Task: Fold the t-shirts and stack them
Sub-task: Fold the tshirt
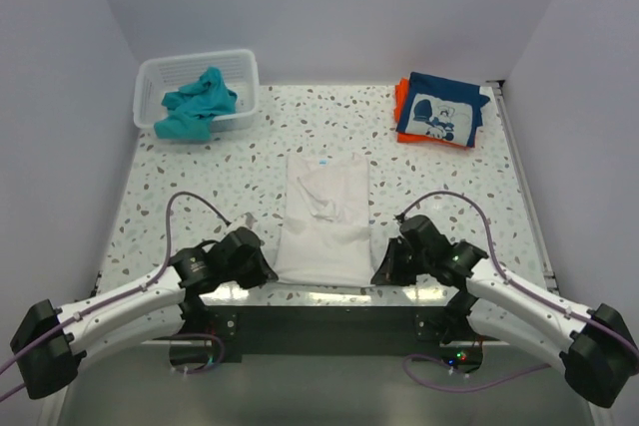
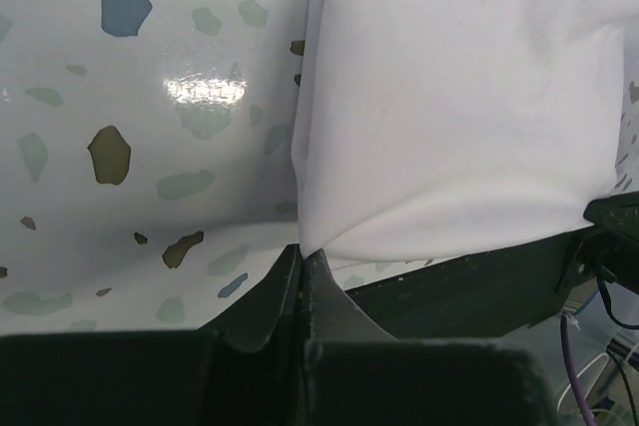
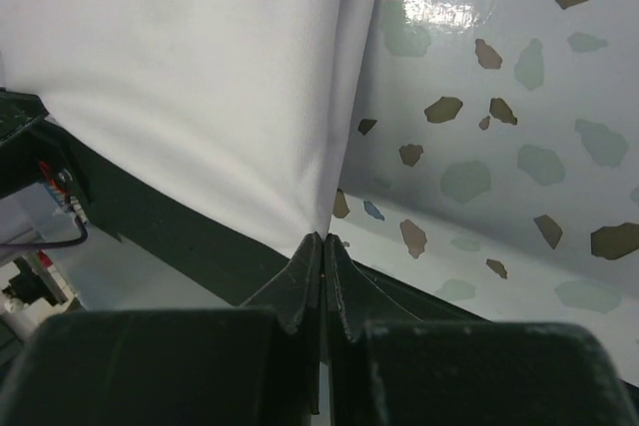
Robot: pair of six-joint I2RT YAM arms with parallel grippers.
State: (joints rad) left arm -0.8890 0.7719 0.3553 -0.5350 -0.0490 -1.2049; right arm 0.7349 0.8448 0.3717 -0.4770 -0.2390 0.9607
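Note:
A white t-shirt (image 1: 325, 218) lies folded into a long strip down the middle of the table, collar at the far end. My left gripper (image 1: 270, 271) is shut on its near left corner (image 2: 312, 238). My right gripper (image 1: 379, 274) is shut on its near right corner (image 3: 321, 226). A teal t-shirt (image 1: 200, 102) lies crumpled in the basket. A folded navy t-shirt (image 1: 439, 112) with a white cartoon print rests on an orange t-shirt (image 1: 401, 97) at the far right.
The white mesh basket (image 1: 165, 77) stands at the far left corner. The speckled table (image 1: 449, 187) ends at a dark front edge (image 1: 329, 296) right by both grippers. Cables loop over both arms.

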